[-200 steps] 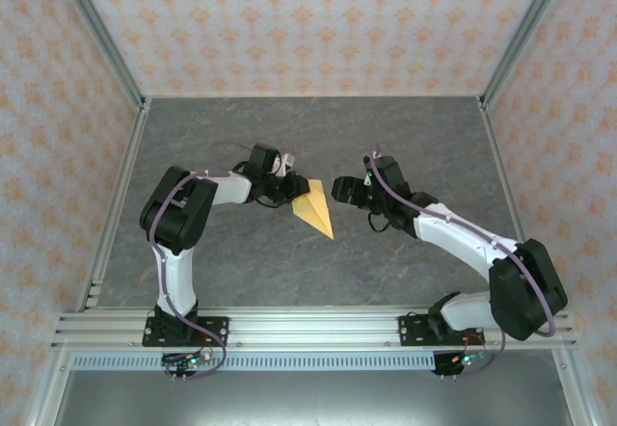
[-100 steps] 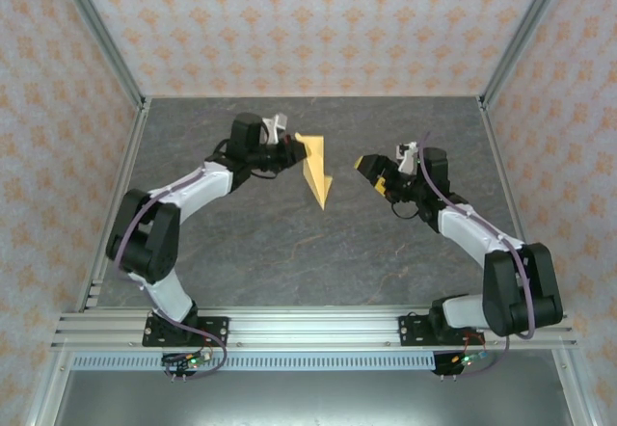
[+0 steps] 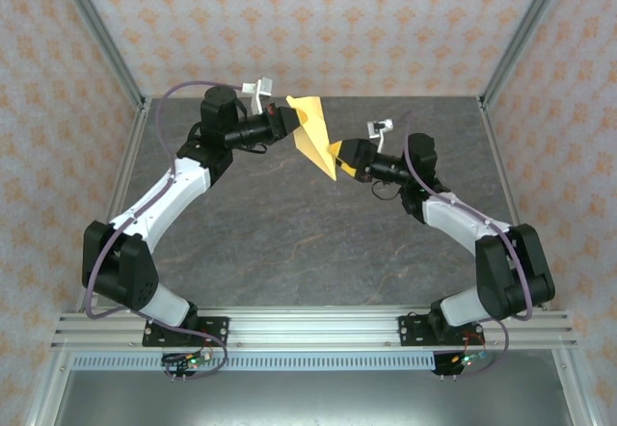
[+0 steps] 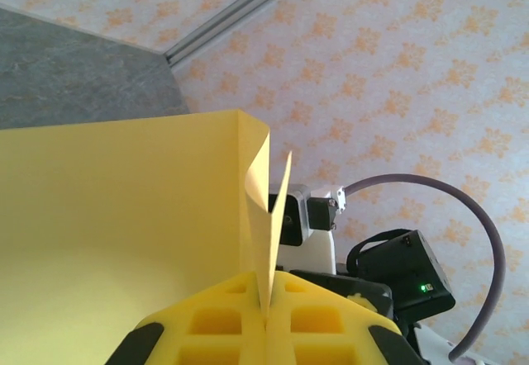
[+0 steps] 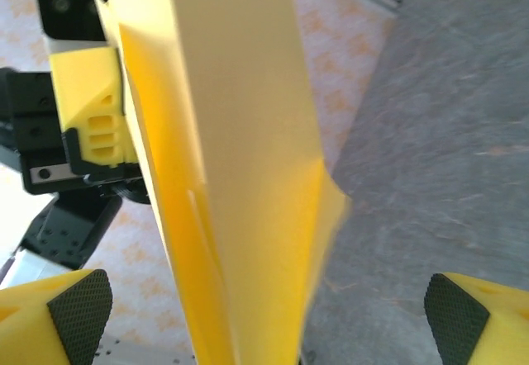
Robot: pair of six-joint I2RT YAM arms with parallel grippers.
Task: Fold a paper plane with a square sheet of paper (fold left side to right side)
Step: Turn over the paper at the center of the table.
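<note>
Left gripper: jaws pinched flat on the wide rear end of the paper plane, holding it aloft above the grey table with its nose slanting down toward the right arm, likely so the folded layers stay pressed together and the point is offered for a second grasp. Right gripper: fingers spread apart, straddling the nose without clamping it, judged ready to close there. Pose: left arm stretched far forward, wrist level and turned inward; right arm bent at the elbow, wrist aimed toward the left one.
</note>
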